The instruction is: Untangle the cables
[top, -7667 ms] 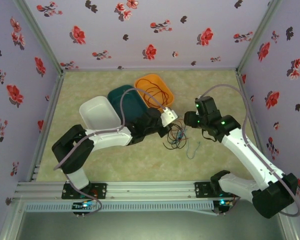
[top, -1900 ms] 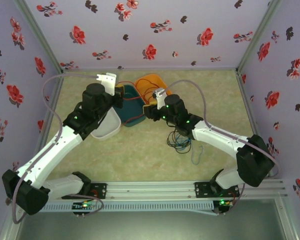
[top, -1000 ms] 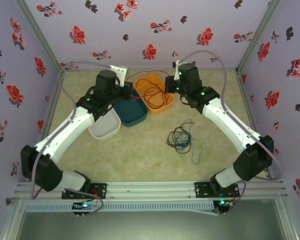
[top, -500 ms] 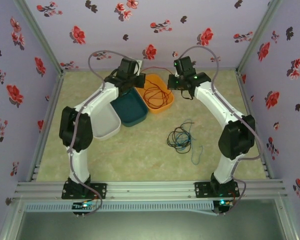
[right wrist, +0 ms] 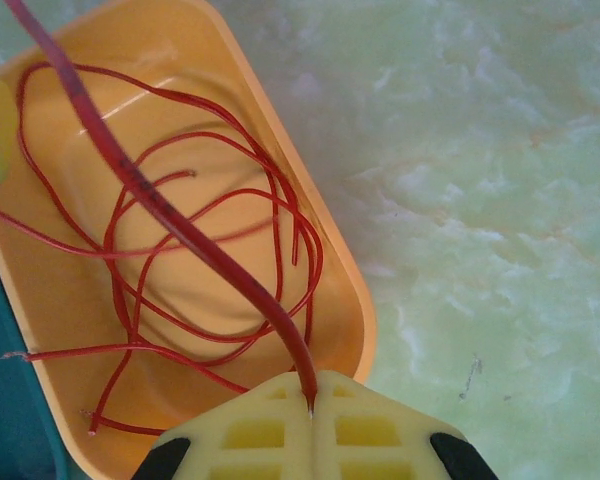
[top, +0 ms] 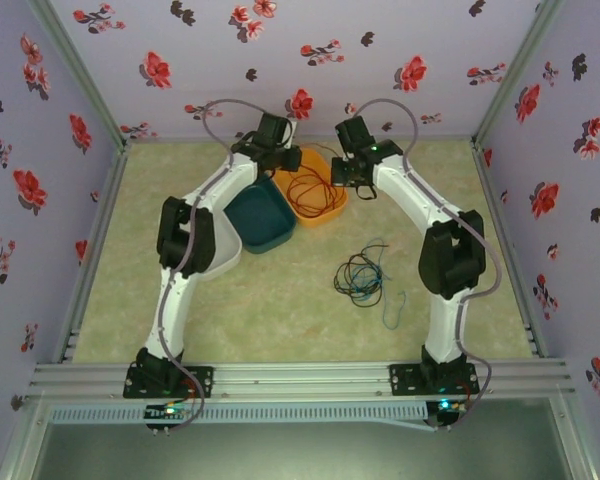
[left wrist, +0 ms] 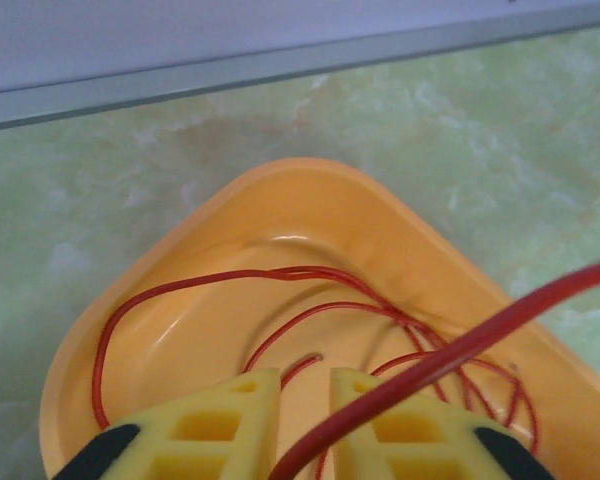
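Overhead: black and blue cables (top: 362,277) tangled on the desk (top: 280,300). Wrist views: right fingers (right wrist: 265,425) pinch the red cable (right wrist: 185,232) over the orange tray (right wrist: 340,300); left fingers (left wrist: 220,430) narrowly parted, cable seemingly loose between.

My left gripper (left wrist: 295,405) and right gripper (right wrist: 312,405) now reach far, over orange bin (left wrist: 110,330); left jaws just parted around red cable (left wrist: 460,345).
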`<state>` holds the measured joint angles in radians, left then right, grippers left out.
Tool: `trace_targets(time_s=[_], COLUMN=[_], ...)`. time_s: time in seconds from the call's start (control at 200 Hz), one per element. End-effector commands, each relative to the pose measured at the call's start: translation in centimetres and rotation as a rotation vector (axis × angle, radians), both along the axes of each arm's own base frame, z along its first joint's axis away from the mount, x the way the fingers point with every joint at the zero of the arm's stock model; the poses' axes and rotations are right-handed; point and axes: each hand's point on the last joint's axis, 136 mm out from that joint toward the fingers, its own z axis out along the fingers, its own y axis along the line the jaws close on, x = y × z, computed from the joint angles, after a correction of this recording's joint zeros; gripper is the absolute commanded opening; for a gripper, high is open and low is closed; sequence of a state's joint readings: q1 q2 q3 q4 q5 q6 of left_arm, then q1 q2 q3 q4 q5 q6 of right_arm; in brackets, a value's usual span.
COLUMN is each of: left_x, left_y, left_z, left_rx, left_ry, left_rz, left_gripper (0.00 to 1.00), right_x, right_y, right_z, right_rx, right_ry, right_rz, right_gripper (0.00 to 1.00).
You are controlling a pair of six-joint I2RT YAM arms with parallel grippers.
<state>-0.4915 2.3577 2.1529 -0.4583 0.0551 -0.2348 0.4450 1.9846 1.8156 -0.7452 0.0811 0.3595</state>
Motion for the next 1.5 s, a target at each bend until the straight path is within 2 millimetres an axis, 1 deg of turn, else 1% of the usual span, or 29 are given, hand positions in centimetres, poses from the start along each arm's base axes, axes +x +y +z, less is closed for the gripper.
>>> trace_targets(time_s=[0.0,0.085,0.18,0.255,0.35,0.445,0.495,0.52,0.555,0.615,0.645,0.65,0.74,0.765,0.81,0.815,0.83,0.885,0.905,0.955,0.98,1.02,1.12,1.14,1.17,1.19,1.255,1.495], left_x=[0.1,0.4,0.4,0.2,-0.4,-1.2,-1.9,-2.3,-2.9,-4.0,-4.6,-4.7,-6.4,-7.0,-7.9,-8.0,-8.3,-9.5,-9.9,-10.8,-11.3,-12.1,-13.8,-14.1,-14.6,-14.9,-16.0,-19.1], left_y=[0.0,-0.2,-0.2,-0.1,0.1,0.6,0.9,1.1,1.4,2.0,2.4,2.4,3.6,3.9,4.5,4.6,4.8,5.6,5.7,6.3,6.4,6.8,7.3,7.4,7.5,7.6,7.8,8.5], left_z=[-0.1,0.1,0.5,1.4,3.1,5.8,6.7,7.5,8.2,9.1,10.0,9.8,11.2,11.2,11.7,11.5,11.8,11.8,12.0,11.7,12.0,12.0,12.2,11.9,12.4,12.1,12.4,12.6], left_rx=[0.014,0.006,0.007,0.004,-0.007,-0.029,-0.032,-0.038,-0.042,-0.047,-0.053,-0.051,-0.065,-0.064,-0.069,-0.067,-0.072,-0.073,-0.079,-0.082,-0.09,-0.1,-0.118,-0.116,-0.123,-0.122,-0.129,-0.168], left_ry=[0.019,0.013,0.008,0.0,-0.018,-0.055,-0.061,-0.071,-0.075,-0.084,-0.098,-0.094,-0.123,-0.124,-0.135,-0.132,-0.137,-0.137,-0.141,-0.134,-0.139,-0.14,-0.147,-0.142,-0.151,-0.147,-0.15,-0.156], left_rz=[-0.024,-0.028,-0.031,-0.033,-0.033,-0.032,-0.032,-0.031,-0.03,-0.027,-0.025,-0.024,-0.01,-0.008,0.001,0.002,0.004,0.012,0.013,0.02,0.022,0.027,0.026,0.026,0.025,0.023,0.019,0.021], left_gripper=[0.31,0.42,0.49,0.55,0.64,0.73,0.78,0.81,0.85,0.93,0.99,0.99,1.0,1.0,1.0,1.0,1.0,1.0,1.0,1.0,1.0,1.0,1.0,1.0,1.0,1.0,1.0,1.0], right_x=[-0.3,-0.1,0.0,0.0,0.1,0.2,0.3,0.4,0.4,0.4,0.4,0.4,0.3,0.3,0.3,0.3,0.3,0.4,0.4,0.4,0.5,0.6,0.7,0.7,0.7,0.7,0.8,1.2], right_y=[-0.5,-0.9,-1.3,-1.5,-1.3,-1.0,-0.9,-0.8,-0.7,-0.3,-0.2,-0.2,0.2,0.3,0.5,0.5,0.5,0.9,1.0,1.3,1.5,1.9,2.5,2.6,2.7,2.9,3.2,4.0], right_z=[-0.8,-1.2,-1.6,-2.0,-2.5,-2.7,-2.8,-2.9,-3.0,-3.4,-3.6,-3.7,-4.5,-4.7,-5.1,-5.1,-5.3,-5.6,-5.8,-6.1,-6.2,-6.4,-7.0,-7.2,-7.4,-7.5,-7.9,-9.5], right_rx=[-0.04,-0.064,-0.09,-0.099,-0.097,-0.087,-0.083,-0.078,-0.071,-0.059,-0.056,-0.055,-0.054,-0.054,-0.051,-0.051,-0.051,-0.046,-0.045,-0.041,-0.039,-0.035,-0.036,-0.038,-0.04,-0.04,-0.044,-0.059], right_ry=[0.045,0.046,0.056,0.066,0.079,0.086,0.089,0.09,0.094,0.1,0.104,0.106,0.122,0.127,0.134,0.135,0.139,0.145,0.148,0.154,0.155,0.161,0.177,0.182,0.185,0.188,0.197,0.229], right_rz=[-0.008,-0.028,-0.044,-0.05,-0.049,-0.047,-0.049,-0.05,-0.049,-0.047,-0.047,-0.047,-0.044,-0.042,-0.041,-0.04,-0.04,-0.034,-0.032,-0.026,-0.022,-0.016,-0.002,-0.001,0.004,0.005,0.012,0.03], right_gripper=[0.0,0.0,0.0,0.0,0.0,0.0,0.0,0.0,0.0,0.0,0.0,0.0,0.0,0.0,0.0,0.0,0.0,0.0,0.0,0.0,0.0,0.0,0.0,0.0,0.0,0.0,0.0,0.0])
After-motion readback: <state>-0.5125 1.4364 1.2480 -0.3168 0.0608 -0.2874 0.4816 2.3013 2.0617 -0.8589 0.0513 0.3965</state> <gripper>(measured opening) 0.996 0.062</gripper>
